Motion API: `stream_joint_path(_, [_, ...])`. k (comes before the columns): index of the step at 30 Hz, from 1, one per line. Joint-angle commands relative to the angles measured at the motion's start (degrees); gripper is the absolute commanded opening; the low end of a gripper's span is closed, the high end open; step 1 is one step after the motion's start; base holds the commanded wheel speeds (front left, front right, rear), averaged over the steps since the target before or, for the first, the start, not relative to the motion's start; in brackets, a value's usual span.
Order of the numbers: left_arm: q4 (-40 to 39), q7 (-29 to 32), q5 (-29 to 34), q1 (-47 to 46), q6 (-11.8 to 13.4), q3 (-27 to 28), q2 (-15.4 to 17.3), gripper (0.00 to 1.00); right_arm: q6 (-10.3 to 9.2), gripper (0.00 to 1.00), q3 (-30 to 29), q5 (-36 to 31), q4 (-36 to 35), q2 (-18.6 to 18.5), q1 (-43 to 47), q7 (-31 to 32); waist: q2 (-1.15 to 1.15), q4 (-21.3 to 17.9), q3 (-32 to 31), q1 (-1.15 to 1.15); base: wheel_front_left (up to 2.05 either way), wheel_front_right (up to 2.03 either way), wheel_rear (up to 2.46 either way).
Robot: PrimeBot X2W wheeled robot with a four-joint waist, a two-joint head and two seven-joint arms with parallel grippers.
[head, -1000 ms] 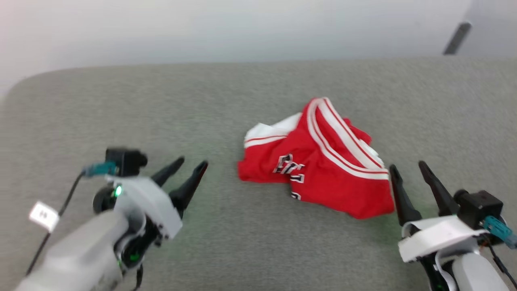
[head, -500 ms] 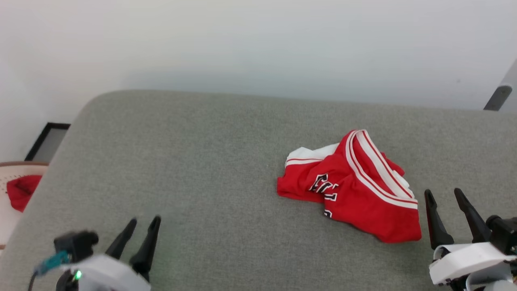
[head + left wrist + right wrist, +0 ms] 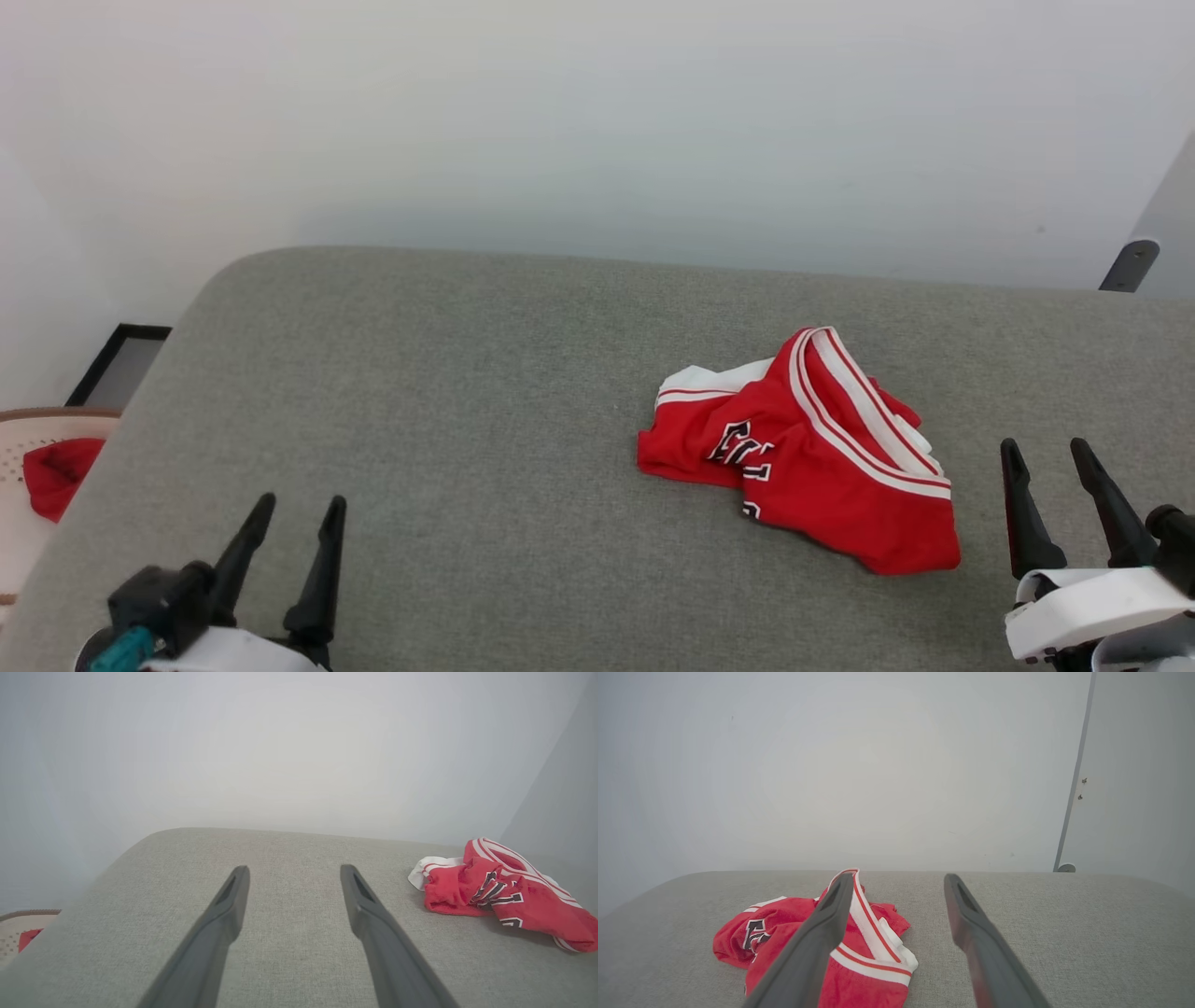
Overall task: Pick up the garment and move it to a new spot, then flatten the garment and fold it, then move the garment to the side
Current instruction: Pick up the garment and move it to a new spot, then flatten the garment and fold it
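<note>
The garment lies crumpled on the grey padded surface, right of centre: red cloth with white striped trim and black-and-white lettering. It also appears at the right of the left wrist view, garment, and low left in the right wrist view, garment. My right gripper stands open just right of the heap, apart from it, with nothing between its fingers. My left gripper is open at the lower left, far from the garment, over bare surface.
Off the surface's left edge sits a pale perforated basket holding a small plain red cloth. A dark-framed panel leans by the wall. A white wall runs behind; a grey post stands at the far right.
The head camera has tilted up, so the whole picture shifted down and the wall and basket came into view. The left gripper has drawn back toward the lower left. The garment lies unchanged.
</note>
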Motion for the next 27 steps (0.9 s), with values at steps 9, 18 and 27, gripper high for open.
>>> stream_joint_path(9, [2.1,0.03,4.62,4.82,-2.08,4.74,-5.43,1.0,-0.02,1.0,-0.01,-0.05,0.47,1.21,1.0,0.02,0.0,-0.63,0.75,0.0,0.0,0.0,0.0])
stream_joint_path(18, [3.3,0.02,7.46,4.59,-4.68,7.52,-7.47,1.0,-0.02,1.0,-0.08,-0.07,0.73,1.13,0.54,-0.05,0.0,-0.57,0.98,0.0,0.0,0.0,0.0])
stream_joint_path(27, [4.48,0.25,8.23,2.53,-6.4,7.11,-7.92,1.0,-0.02,1.0,1.03,0.22,0.97,2.07,0.17,-0.19,0.0,-1.27,1.85,0.0,0.0,0.0,0.0])
